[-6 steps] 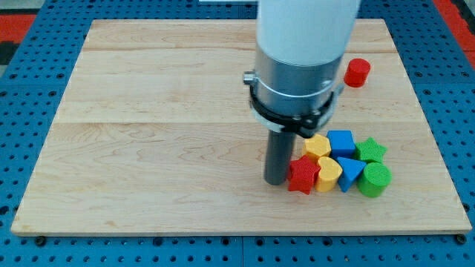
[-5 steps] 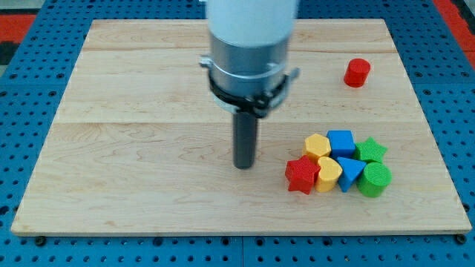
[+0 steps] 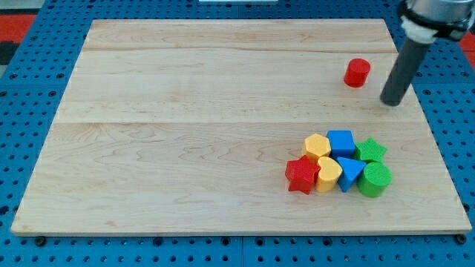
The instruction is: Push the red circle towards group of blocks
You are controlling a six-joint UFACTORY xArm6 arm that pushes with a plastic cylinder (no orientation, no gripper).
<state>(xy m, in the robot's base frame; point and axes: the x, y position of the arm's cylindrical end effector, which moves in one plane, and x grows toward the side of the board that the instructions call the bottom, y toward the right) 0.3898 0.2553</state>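
Rod enters from far right, slightly tilted; my tip [image 3: 391, 103] down just right of red circle [image 3: 357, 73], apart. No jaws fitted. Group of blocks [image 3: 340, 164] nearer, well apart.

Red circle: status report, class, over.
My tip right of red circle, slightly lower, apart. Circle separate, above the group of blocks. Nothing between them.

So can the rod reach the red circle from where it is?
Probably yes. My tip sits just to the view's right of the red circle, slightly lower, with only bare board between them. The group of blocks lies well below, out of the way.
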